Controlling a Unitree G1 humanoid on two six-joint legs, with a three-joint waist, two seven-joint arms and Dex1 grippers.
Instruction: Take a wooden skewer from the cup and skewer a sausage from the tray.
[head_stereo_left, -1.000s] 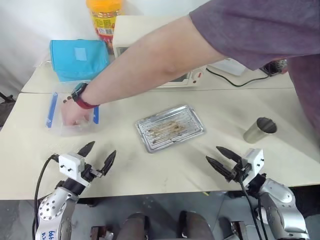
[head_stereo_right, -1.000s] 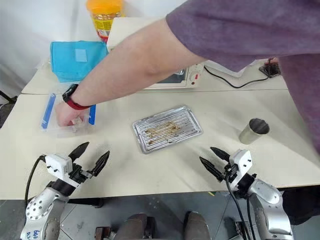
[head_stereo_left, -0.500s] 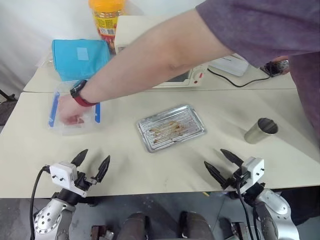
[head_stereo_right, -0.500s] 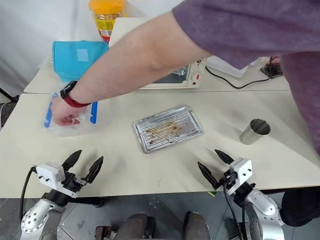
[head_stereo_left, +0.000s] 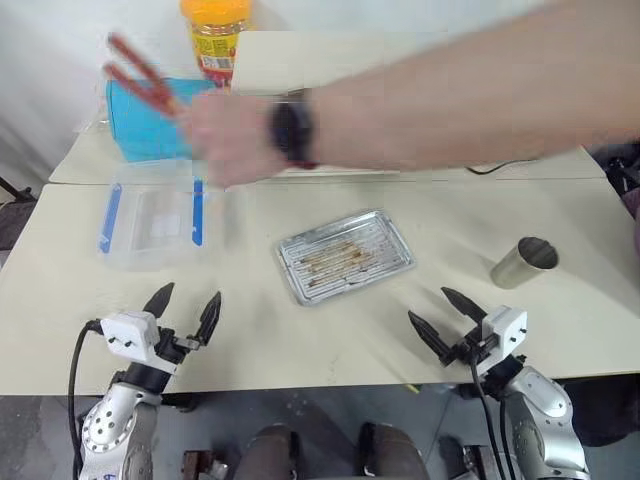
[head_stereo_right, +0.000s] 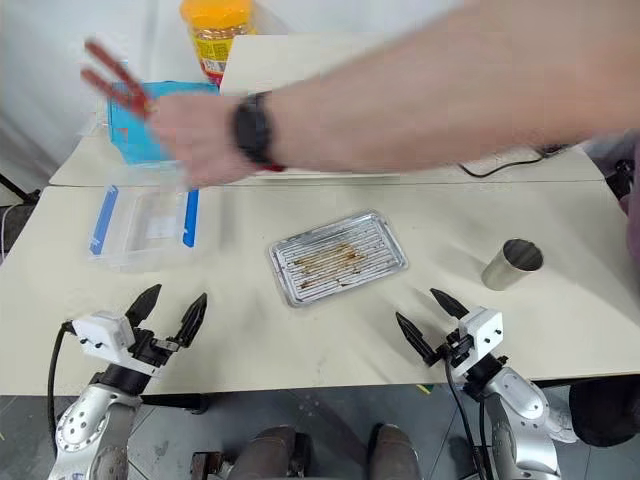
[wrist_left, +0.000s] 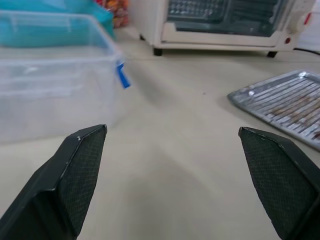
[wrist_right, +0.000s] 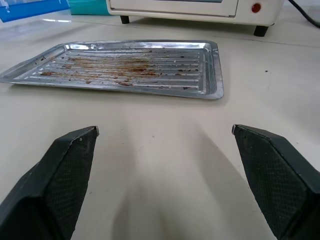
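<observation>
The tray (head_stereo_left: 345, 256) lies at the table's (head_stereo_left: 300, 340) centre, with the cup (head_stereo_left: 522, 262) upright at its three o'clock. Both the left gripper (head_stereo_left: 184, 308) and right gripper (head_stereo_left: 440, 313) hover at the near edge, jaws spread, holding nothing. At eleven o'clock a person's hand (head_stereo_left: 225, 135) holds what look like two sausages (head_stereo_left: 140, 75) above a clear plastic box (head_stereo_left: 150, 212).

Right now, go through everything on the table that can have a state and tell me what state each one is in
tray: bare, grease-stained, no sausage on it.
cup: upright, mouth open; contents cannot be told.
clear plastic box: no lid on it.
orange-lidded jar: lid on.
person's hand: raised over the table, holding reddish sausages.
left gripper: open, holding nothing.
right gripper: open, holding nothing.
</observation>
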